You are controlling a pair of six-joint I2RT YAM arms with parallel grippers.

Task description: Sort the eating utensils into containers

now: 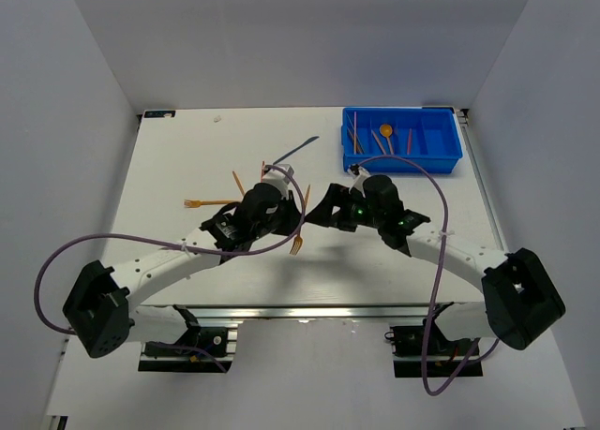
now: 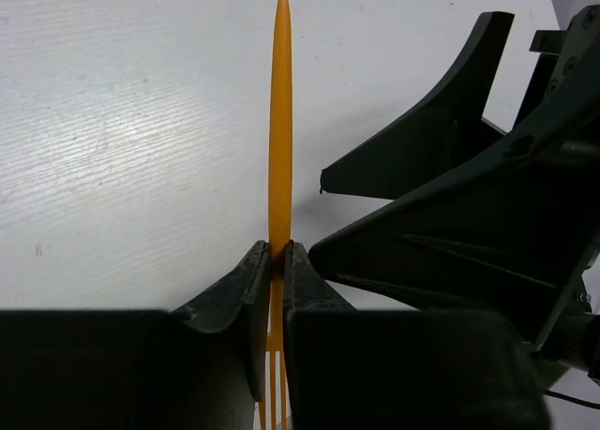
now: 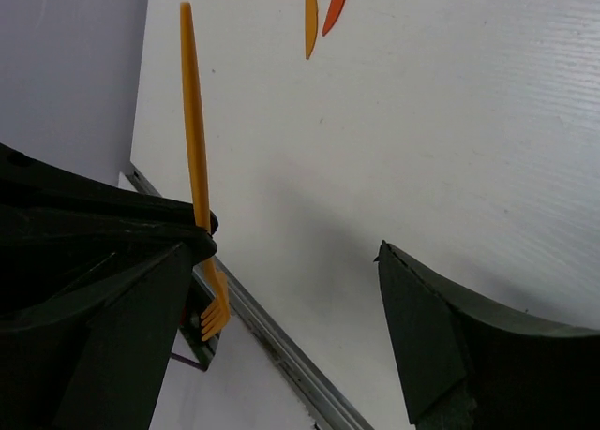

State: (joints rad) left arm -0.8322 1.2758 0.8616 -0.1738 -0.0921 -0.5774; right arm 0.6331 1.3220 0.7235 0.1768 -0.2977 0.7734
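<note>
My left gripper point(image 2: 277, 252) is shut on an orange fork point(image 2: 280, 121) at its neck, handle pointing away and tines toward the wrist. From above, the fork point(image 1: 302, 219) hangs over the table's middle front, held by the left gripper point(image 1: 289, 220). My right gripper point(image 1: 325, 209) is open and empty just right of the fork; its fingers point(image 2: 441, 158) show beside it. In the right wrist view the fork point(image 3: 194, 121) runs past the left side of the open gripper point(image 3: 291, 261). The blue tray point(image 1: 441, 154) at back right holds an orange spoon point(image 1: 385, 130) and several other utensils.
An orange fork point(image 1: 197, 203), an orange knife point(image 1: 238, 182), a red-orange piece point(image 1: 263, 169) and a dark grey-blue utensil point(image 1: 298, 150) lie on the table left of centre. The table's near metal edge point(image 3: 281, 341) runs below the right gripper.
</note>
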